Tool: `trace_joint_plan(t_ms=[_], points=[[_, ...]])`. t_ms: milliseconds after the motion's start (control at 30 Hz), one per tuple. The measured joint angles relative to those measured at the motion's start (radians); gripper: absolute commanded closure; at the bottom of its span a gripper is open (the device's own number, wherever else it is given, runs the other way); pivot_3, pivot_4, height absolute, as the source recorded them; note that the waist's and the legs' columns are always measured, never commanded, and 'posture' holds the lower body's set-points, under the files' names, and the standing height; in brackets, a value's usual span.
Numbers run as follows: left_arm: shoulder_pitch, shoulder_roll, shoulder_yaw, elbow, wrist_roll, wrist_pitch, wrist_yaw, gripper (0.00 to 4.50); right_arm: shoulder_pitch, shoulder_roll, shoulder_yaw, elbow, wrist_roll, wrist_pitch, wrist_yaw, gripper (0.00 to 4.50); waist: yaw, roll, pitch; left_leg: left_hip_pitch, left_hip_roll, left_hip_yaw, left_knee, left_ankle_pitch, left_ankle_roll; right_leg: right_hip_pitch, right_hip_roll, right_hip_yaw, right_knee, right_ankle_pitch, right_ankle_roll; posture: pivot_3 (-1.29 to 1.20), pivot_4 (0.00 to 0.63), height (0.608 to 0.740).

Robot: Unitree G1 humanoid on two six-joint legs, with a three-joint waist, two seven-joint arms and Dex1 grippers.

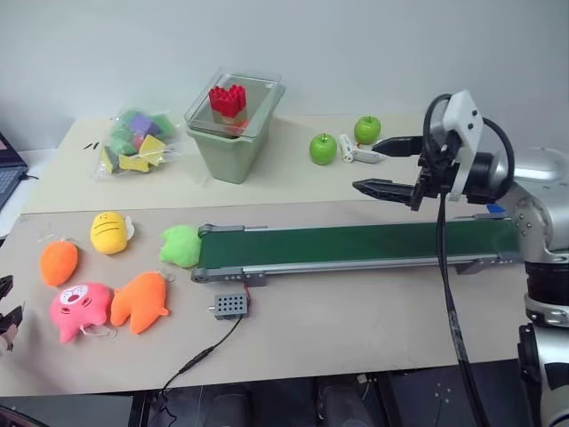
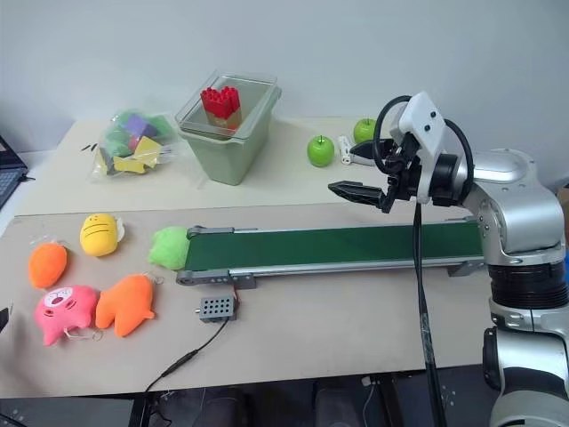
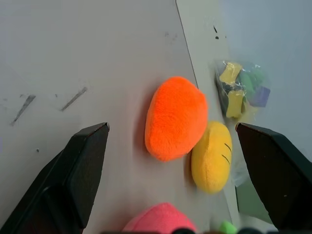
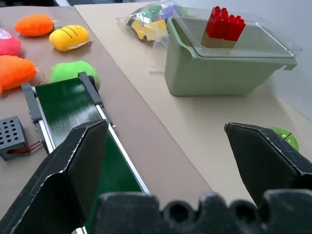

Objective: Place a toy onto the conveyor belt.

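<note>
1. The toy [image 1: 59, 262], a small oval orange plush, lies on the surface [image 1: 356, 329] at its left end, well apart from the conveyor belt [image 1: 356, 242]. Not yet grasped.
2. Left hand [image 3: 170, 161] is empty with jaws spread wide, aimed at the toy, which sits between the finger lines in the wrist view.
3. Risk: the yellow plush [image 3: 211, 157] lies near the toy's far side. A deep closure could pinch both or nudge the toy off centre.
4. Risk: the pink plush [image 1: 80, 310] and the larger orange plush [image 1: 140, 302] lie just beside it; the similar colour invites the wrong pick.
5. Risk: a soft plush may slip from a shallow grip.
6. Right hand [image 2: 356, 176] hovers wide and empty above the belt, a possible obstruction.
</note>
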Motion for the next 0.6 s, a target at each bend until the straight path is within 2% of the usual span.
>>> trace_joint_plan(t_ms=[300,600], points=[[-0.16,-0.005,-0.109,0.072,0.036,-0.094,-0.004,0.06,-0.01,-0.043,-0.025,-0.042,0.009,0.036,-0.01,0.0,-0.005,0.0,0.0,0.0,0.0,0.0,0.0,0.0,0.0,0.0,0.0,0.0,0.0,0.0,0.0,0.0,0.15,0.74],[-0.211,-0.032,-0.149,0.111,0.05,-0.179,0.035,0.06,-0.006,-0.084,-0.051,-0.094,0.012,0.074,-0.019,0.0,-0.008,0.0,0.0,0.0,0.0,0.0,0.0,0.0,0.0,-0.001,0.0,0.001,0.0,0.0,0.0,0.0,0.15,0.74]])
